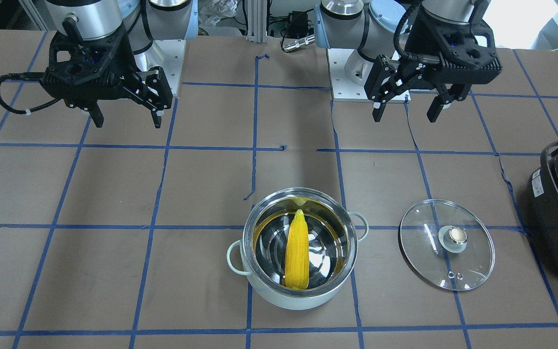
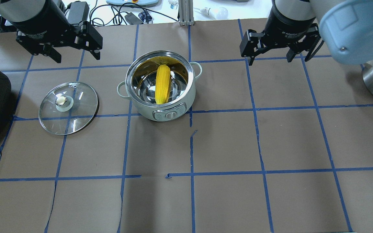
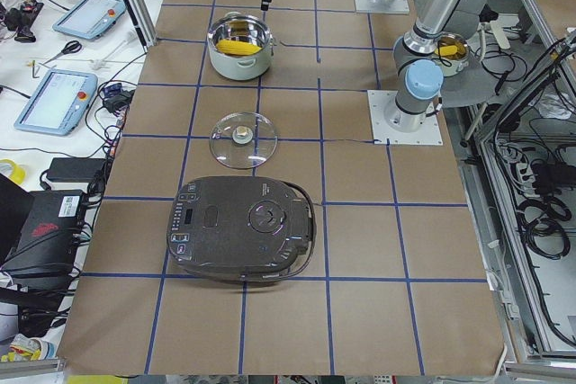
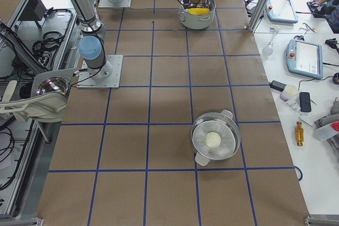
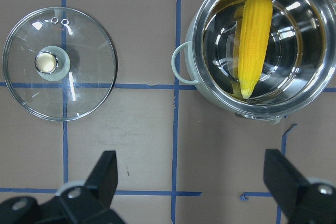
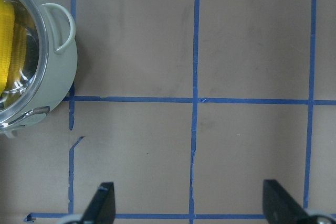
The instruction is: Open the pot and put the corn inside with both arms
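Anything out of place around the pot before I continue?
Nothing stands out. The corn lies inside the pot, the lid rests flat on the table beside it, knob up, and the left hand and right hand hang open, clear of both.

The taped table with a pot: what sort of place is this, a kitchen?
Likely a robotics lab, not a kitchen: the left arm and right arm are bolted to the table, gridded with blue tape, and touchscreen controllers lie on a side bench.

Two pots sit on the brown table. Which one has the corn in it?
The pale green pot beside the glass lid holds the corn; the bare steel pot holds only a round white thing.
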